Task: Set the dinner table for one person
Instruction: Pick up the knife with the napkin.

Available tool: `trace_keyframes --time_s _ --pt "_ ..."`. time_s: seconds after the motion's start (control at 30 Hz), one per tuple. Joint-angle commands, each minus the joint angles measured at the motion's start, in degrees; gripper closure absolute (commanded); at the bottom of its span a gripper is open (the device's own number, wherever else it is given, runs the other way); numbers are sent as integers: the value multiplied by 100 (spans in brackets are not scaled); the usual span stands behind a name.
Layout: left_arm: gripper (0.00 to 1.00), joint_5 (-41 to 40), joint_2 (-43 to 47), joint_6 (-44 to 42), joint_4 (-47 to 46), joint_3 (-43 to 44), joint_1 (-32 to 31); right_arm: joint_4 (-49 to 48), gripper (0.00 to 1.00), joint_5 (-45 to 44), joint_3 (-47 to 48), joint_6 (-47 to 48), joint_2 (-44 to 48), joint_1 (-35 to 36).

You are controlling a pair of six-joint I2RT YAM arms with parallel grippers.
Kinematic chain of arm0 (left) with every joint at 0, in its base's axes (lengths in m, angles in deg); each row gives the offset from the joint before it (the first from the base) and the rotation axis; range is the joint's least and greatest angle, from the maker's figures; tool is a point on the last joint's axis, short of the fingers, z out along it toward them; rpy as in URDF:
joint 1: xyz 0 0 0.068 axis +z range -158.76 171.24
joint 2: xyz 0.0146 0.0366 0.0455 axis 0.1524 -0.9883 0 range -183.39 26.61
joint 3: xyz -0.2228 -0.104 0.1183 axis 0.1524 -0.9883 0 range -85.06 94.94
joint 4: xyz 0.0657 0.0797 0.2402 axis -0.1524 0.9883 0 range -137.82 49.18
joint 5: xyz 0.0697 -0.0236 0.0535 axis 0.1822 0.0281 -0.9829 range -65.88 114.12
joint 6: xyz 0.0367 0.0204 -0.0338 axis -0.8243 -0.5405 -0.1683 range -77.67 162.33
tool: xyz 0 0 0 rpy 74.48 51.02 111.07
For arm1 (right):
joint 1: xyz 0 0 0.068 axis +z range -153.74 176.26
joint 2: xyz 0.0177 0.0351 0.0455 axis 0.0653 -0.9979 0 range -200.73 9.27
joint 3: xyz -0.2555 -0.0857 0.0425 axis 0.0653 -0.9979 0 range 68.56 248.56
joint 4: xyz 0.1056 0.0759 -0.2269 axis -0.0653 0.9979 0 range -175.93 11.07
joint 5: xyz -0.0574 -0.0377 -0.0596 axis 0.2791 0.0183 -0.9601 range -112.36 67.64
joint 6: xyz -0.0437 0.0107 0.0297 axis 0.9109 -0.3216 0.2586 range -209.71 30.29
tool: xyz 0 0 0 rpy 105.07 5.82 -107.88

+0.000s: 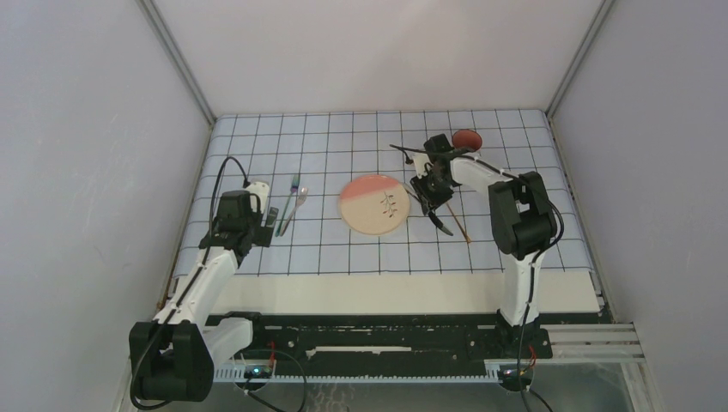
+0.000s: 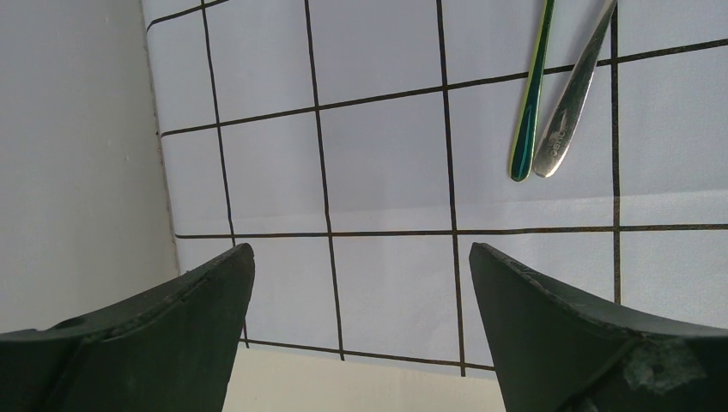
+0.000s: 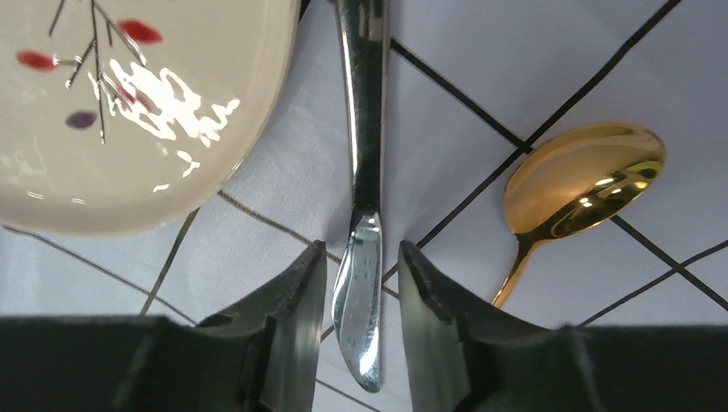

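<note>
Dinner table (image 1: pixel 386 290) fills the booth floor. Only its cream near strip shows, the rest lies under a blue gridded cloth (image 1: pixel 343 137). Plate (image 1: pixel 374 206) sits mid-cloth, far part pink, near part cream w/ a painted twig. Red bowl (image 1: pixel 466 138) is at far right, partly hidden behind the right arm; contents can't be told.

Knife (image 3: pixel 361 172) lies just right of the plate, w/ the gold spoon (image 3: pixel 584 176) beside it, not touching. Right gripper (image 3: pixel 362 247) hangs low over the knife's near end, fingers slightly parted, one each side w/ thin gaps, not pinching.

Left gripper (image 2: pixel 360 251) is spread wide over bare cloth near the cloth's left edge, nothing btwn its fingers. Green utensil (image 2: pixel 532 94) and silver utensil (image 2: pixel 575 94) lie side by side just beyond it, well left of the plate.
</note>
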Motion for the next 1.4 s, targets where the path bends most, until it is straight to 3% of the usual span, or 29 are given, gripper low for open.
trace_keyframes --time_s 0.0,0.2,0.43,0.8,1.0,1.13,1.37 --pt "0 28 55 -65 -173 -120 35 66 53 15 -16 -98 -12 18" --pt "0 87 83 -56 -105 -60 39 178 49 -31 -336 3 32 114" --pt "0 80 120 -73 -70 -25 41 514 53 -78 -471 -1 183 309" --pt "0 74 257 -105 -15 -73 36 733 100 9 -727 1 256 264" --pt "0 90 295 -94 -15 -109 35 796 99 52 -779 -38 367 246" --pt "0 94 304 -114 -15 -130 35 758 72 138 -807 -62 365 262" --pt "0 76 356 -133 32 -134 37 681 61 134 -686 -22 184 376"
